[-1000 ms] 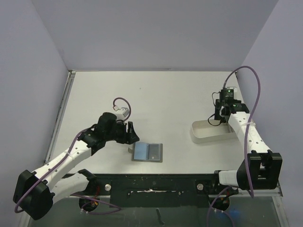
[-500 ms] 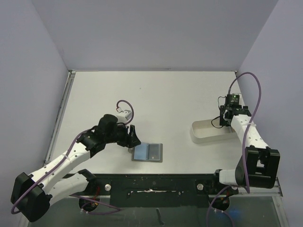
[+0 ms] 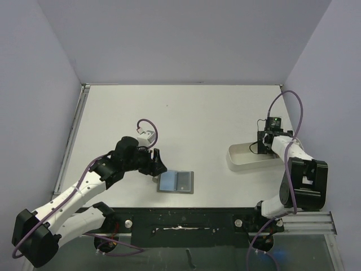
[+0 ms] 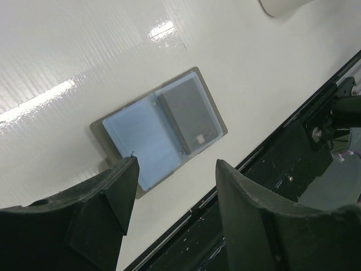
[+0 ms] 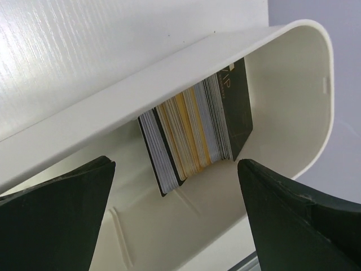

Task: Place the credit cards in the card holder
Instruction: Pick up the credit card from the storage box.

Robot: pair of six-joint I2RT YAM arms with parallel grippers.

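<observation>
The card holder (image 3: 176, 182) lies open flat near the table's front edge, its light blue lining (image 4: 141, 138) facing up. One dark card (image 4: 189, 116) sits in its right pocket. My left gripper (image 3: 157, 164) hovers open just left of the holder, with nothing between its fingers (image 4: 176, 166). A stack of credit cards (image 5: 194, 132) stands on edge inside the white tray (image 5: 293, 84), with dark, white and yellow edges showing. My right gripper (image 3: 261, 145) hangs over the tray's far right end. It stands wide open (image 5: 176, 165) just above the stack and touches none of the cards.
The white oblong tray (image 3: 241, 160) stands at the right of the table. The black front rail (image 4: 293, 152) runs just beyond the holder. Purple walls close in the table on three sides.
My right gripper's jaws have spread wider and the right arm has drawn in over the tray. The left gripper has edged slightly towards the holder and stays open.
</observation>
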